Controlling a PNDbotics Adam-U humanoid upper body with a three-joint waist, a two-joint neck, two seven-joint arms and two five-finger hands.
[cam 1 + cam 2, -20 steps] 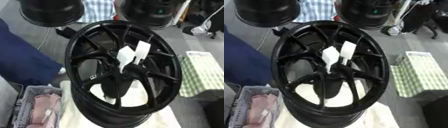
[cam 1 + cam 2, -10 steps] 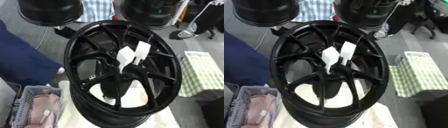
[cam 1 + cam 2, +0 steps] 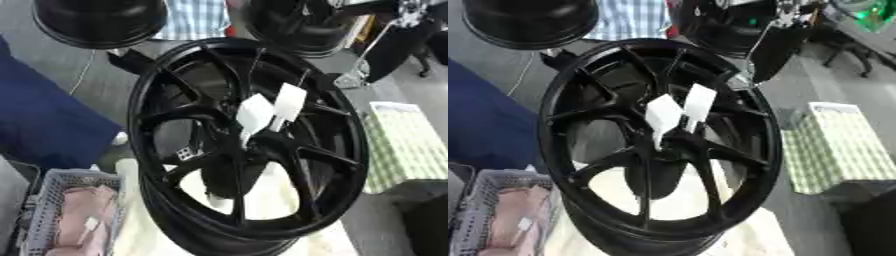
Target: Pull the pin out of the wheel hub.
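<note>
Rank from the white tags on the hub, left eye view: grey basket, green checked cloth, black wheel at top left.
Measured from the white tags at the hub:
1. Green checked cloth, to the right.
2. Grey basket, lower left, and black wheel, upper left: too close to call.

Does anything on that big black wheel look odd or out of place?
Yes: two white tags stick up from the centre of the black wheel hub, stark against the dark spokes. They seem to mark the pins. The right robot hand is in view, and nothing looks spilled or broken.
</note>
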